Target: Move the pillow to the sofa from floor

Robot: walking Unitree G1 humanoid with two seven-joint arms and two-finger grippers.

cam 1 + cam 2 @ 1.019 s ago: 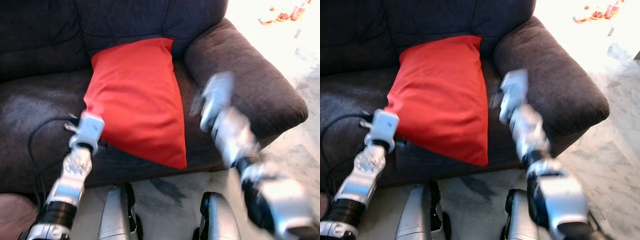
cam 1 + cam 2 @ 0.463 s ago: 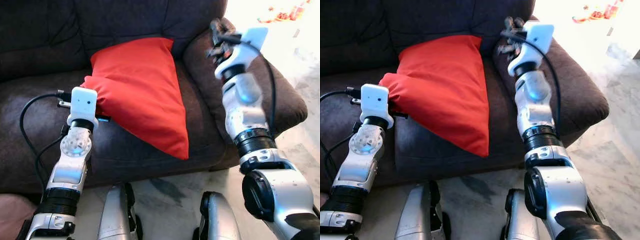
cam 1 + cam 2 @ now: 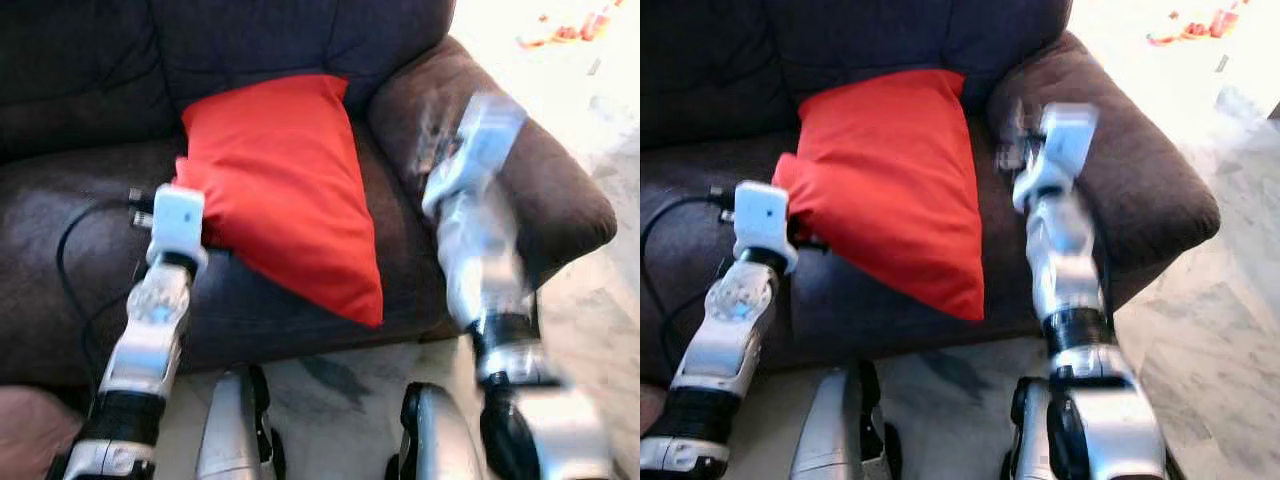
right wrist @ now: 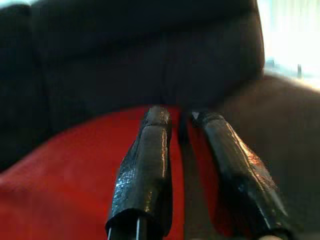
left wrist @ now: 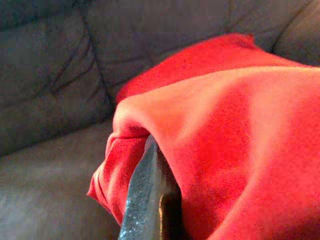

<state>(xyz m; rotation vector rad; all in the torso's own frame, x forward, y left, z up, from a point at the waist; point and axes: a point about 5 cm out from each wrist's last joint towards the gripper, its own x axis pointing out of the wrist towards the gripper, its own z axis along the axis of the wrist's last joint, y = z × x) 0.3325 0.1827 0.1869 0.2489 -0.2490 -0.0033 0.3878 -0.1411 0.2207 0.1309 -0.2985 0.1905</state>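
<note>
**Red pillow on the sofa seat, left gripper at its corner**

One red pillow (image 3: pixel 280 190) is seen lying on the seat of the dark brown sofa (image 3: pixel 60 230), its far edge leaning against the backrest and its near corner hanging toward the front edge of the cushion. It is placed toward the right of the seat, just beside the right armrest (image 3: pixel 520 160). No part of it is on the marble floor (image 3: pixel 1220 340). By this, the main part of the task is judged to be done: the pillow is already up on the sofa, and what appears to be left is the letting go and pulling back of the arms.

The left gripper (image 5: pixel 150 200) is buried in the pillow's left corner. In the left wrist view, one black finger is seen with red cloth folded over it; the other is hidden, so it cannot be told whether the cloth is pinched or only draped.

The right gripper (image 4: pixel 182 150) is held in the air over the right part of the sofa, blurred in the head views. Its two fingers (image 4: pixel 145 165) are parted by a narrow gap, with nothing between them.

Counted: one pillow, one sofa, two grippers. A black cable (image 3: pixel 70 250) is looped beside the left arm.
</note>
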